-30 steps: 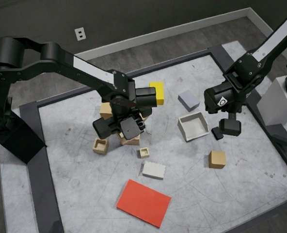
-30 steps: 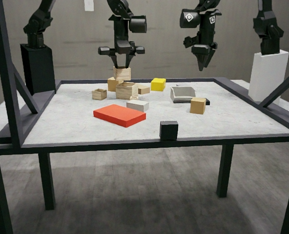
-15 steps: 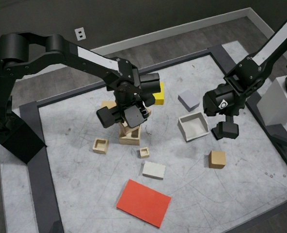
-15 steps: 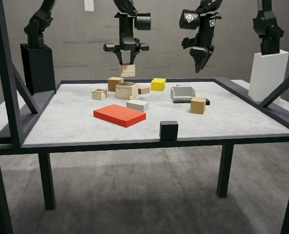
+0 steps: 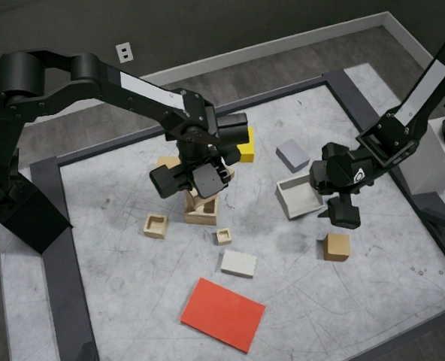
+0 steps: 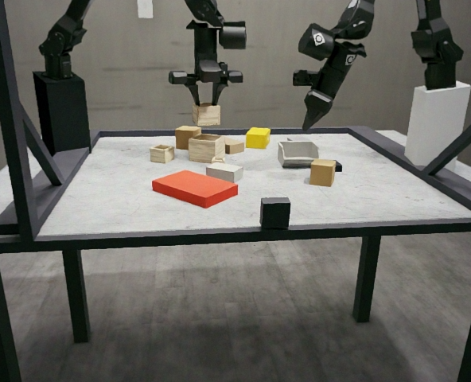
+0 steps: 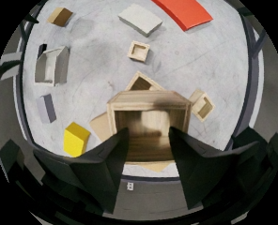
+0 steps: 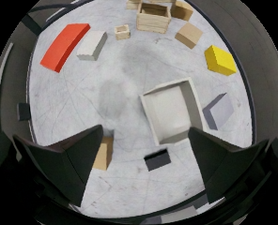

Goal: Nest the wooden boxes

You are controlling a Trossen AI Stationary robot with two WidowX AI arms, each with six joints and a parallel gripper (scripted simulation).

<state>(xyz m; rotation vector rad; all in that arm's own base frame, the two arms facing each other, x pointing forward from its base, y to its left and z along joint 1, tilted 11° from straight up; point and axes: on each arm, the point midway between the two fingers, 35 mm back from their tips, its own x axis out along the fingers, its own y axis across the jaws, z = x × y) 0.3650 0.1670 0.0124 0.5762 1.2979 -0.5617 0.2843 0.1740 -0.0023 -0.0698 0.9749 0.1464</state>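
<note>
- Left pincer [image 5: 193,186] [image 6: 206,103] [image 7: 149,133]: fingers reach into the held box [image 5: 199,200] [image 6: 206,114] [image 7: 148,98] [image 8: 162,1] and carry it, open side up, above the tabletop [image 5: 129,291] [image 6: 124,217] [image 7: 97,61] [image 8: 125,94].
- Right pincer [image 5: 316,198] [image 6: 305,125] [image 8: 146,131]: wide, holding nothing.
- Big box [image 5: 201,218] [image 6: 206,150] [image 7: 138,75] [image 8: 152,24]: upright on the tabletop, probably the receiver.
- Fault: rim jam. Likely cause: in the left wrist view the held box sits turned relative to the big box; lowered so, its corners may catch. Align the walls before descent.
- Fault: tilt or slip. Likely cause: rim contact may lever the held box off the fingers.
- Fault: receiver displacement. Likely cause: off-centre pressure could push the big box into the flat block [image 5: 230,172] [image 6: 234,145] [image 7: 101,126] [image 8: 189,35] near it.
- Fault: wrong nesting order. Small box [image 5: 155,229] [image 6: 161,153] [image 7: 196,99] [image 8: 133,5] and tiny box [image 5: 223,238] [image 6: 218,159] [image 7: 138,52] [image 8: 122,34] remain apart; each should follow by size.
</note>
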